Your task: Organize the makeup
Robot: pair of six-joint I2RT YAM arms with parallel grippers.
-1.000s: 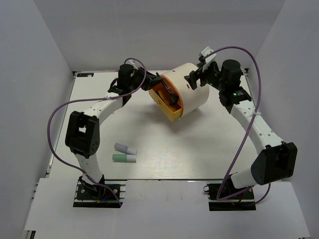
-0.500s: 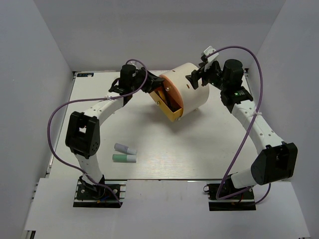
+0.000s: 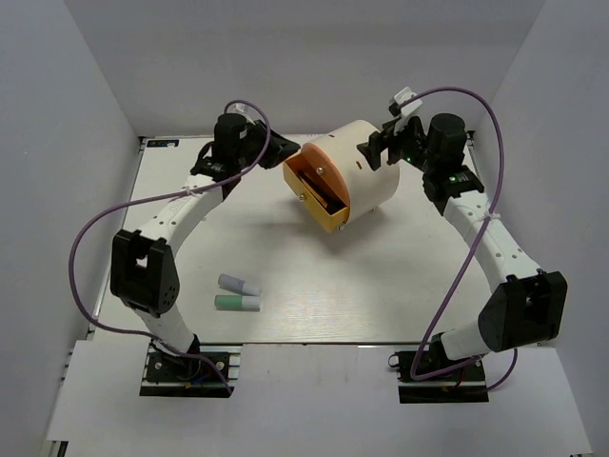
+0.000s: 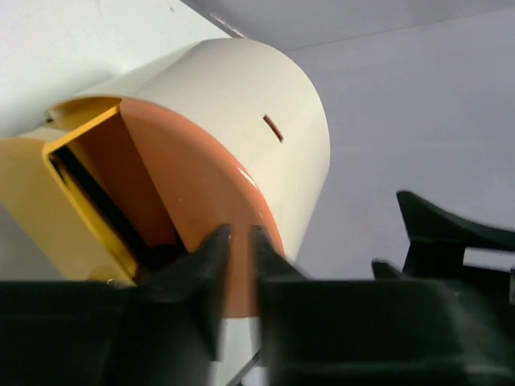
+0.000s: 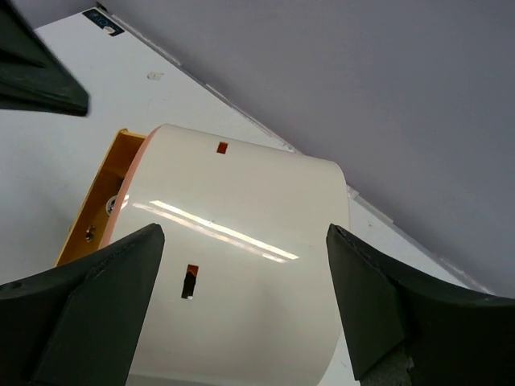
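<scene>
Left wrist view is showing the left tool [image 4: 240, 241] with its fingers standing narrow. Only a thin gap is showing between them, with nothing in it. It is hanging just in front of the orange face of the cream drum [image 4: 241, 88], beside the open yellow drawer [image 4: 36, 205]. The right tool [image 5: 245, 241] is standing wide at the back end of the drum; whether it is touching the drum, I cannot tell. Something dark is lying in the drawer, too unclear to name.

The lavender tube [image 3: 239, 284] and the mint green tube [image 3: 237, 303] are lying side by side on the tabletop [image 3: 400, 286], well apart from the drum, on its near left side.

I am judging that the left tool is free for fetching a tube. To do this well, it should be opening wider before going down and closing across the middle of the lavender tube, the one nearer the drum. Then it should be carrying the tube over the drawer mouth. The right tool should be steadying the drum, since it is looking able to roll.
</scene>
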